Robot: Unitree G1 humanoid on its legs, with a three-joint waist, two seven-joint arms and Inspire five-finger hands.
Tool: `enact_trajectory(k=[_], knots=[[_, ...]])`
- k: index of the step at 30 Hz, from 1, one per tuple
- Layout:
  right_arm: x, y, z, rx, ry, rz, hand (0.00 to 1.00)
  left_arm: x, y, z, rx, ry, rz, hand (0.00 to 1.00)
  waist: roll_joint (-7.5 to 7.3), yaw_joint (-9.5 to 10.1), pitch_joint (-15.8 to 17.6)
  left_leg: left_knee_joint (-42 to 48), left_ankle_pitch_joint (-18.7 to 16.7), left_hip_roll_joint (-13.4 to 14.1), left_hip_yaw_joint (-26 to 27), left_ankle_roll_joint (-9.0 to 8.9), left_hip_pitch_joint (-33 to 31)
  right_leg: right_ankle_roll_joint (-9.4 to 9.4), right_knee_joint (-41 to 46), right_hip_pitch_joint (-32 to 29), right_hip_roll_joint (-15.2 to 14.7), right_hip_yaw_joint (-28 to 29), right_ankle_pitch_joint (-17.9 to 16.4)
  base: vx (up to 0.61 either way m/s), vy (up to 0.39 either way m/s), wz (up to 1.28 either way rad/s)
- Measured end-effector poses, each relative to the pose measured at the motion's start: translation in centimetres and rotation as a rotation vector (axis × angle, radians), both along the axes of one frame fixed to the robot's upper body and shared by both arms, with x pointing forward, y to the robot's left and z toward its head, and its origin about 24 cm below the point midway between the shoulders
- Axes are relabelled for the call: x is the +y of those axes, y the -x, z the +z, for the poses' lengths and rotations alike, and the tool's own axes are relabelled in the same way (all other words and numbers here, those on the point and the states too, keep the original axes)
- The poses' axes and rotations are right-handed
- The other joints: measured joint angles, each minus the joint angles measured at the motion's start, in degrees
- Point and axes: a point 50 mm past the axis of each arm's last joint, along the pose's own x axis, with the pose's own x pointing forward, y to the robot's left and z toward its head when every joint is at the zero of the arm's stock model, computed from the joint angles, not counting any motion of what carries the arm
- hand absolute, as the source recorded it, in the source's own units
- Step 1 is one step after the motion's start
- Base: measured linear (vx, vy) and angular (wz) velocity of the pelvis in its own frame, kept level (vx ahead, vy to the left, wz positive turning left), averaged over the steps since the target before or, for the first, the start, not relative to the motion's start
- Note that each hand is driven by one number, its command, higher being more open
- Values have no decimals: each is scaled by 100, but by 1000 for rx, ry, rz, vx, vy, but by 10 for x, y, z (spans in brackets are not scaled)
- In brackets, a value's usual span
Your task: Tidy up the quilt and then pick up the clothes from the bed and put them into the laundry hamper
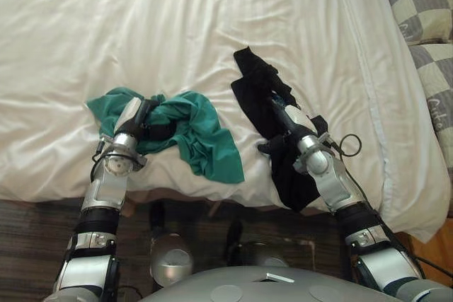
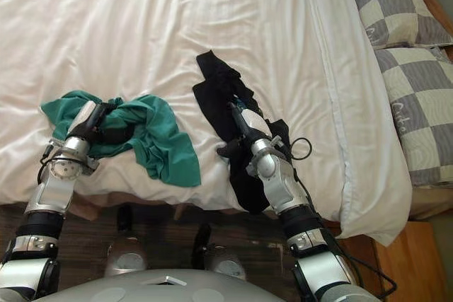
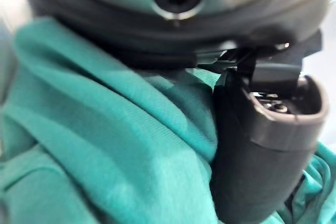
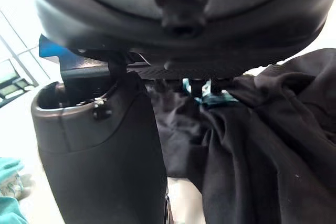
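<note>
Green garment (image 1: 209, 143) on white quilt (image 1: 212, 19), near the bed's front edge — left hand (image 1: 141, 114) apparently clenched on its folds; black garment (image 1: 251, 79) beside it — right hand (image 1: 294, 119) upon it, grasp indiscernible.

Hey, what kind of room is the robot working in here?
Most likely a bedroom: a wide white quilt is spread out, checked pillows lie at one end, and a green garment and a black garment lie on top.
</note>
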Motion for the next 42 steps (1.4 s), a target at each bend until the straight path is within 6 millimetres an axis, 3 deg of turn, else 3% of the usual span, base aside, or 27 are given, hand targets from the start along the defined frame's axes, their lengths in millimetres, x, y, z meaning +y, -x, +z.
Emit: enact_trajectory(k=[3, 11, 23, 33, 39, 42], knots=[[-8, -5, -6, 51, 24, -60, 100, -4, -6, 12, -53, -9, -29, 0, -93, 18, 110, 0, 27, 1, 10, 4, -152, 24, -77, -91, 11, 14, 13, -55, 33, 9], [-13, -19, 8, 33, 18, -103, 100, -8, -13, 39, -152, -44, -84, 0, -371, 81, 388, 0, 135, -43, 107, 85, -320, 118, -85, -265, -12, 185, 72, 0, 6, 0], [-16, -22, 9, 38, 8, -120, 100, -10, -15, 53, -185, -88, -118, 0, -612, 153, 547, -2, 161, -47, 171, 89, -329, 127, -96, -293, -5, 302, 77, 1, -5, -1], [-46, -23, 19, -23, -270, -302, 100, -17, -18, 65, -212, -95, -161, 0, -654, 139, 602, -2, 204, -177, 269, 148, -537, 188, -183, -496, -114, 478, 114, -7, -11, -2], [-70, -21, 42, -144, -575, -415, 100, -15, -16, 68, -226, -95, -153, 0, -660, 123, 669, -2, 205, -204, 323, 150, -531, 188, -176, -538, -119, 548, 114, -16, -29, -4], [-81, -18, 51, -192, -622, -445, 100, -15, -14, 67, -222, -95, -142, 0, -660, 103, 668, -2, 207, -212, 342, 152, -512, 227, -171, -531, -109, 555, 142, -15, -49, -2]])
